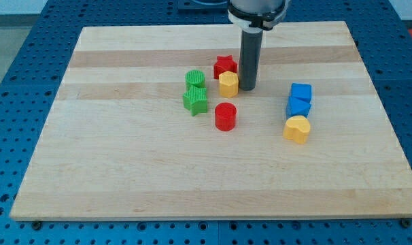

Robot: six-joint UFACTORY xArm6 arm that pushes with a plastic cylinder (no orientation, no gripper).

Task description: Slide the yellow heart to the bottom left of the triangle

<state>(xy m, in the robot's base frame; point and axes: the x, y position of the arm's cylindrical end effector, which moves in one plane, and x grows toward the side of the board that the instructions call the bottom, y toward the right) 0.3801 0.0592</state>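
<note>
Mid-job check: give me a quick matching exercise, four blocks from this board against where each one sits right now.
Blocks:
1. yellow plastic heart block
2. red plastic star block
3. green plastic star block
4. red plastic cylinder block

Places:
A. just below the green cylinder
B. just below the two blue blocks
C. alone, below the yellow hexagon by my tip
D. nearest the view's top

Pairs: 1-B, 2-D, 3-A, 4-C
</note>
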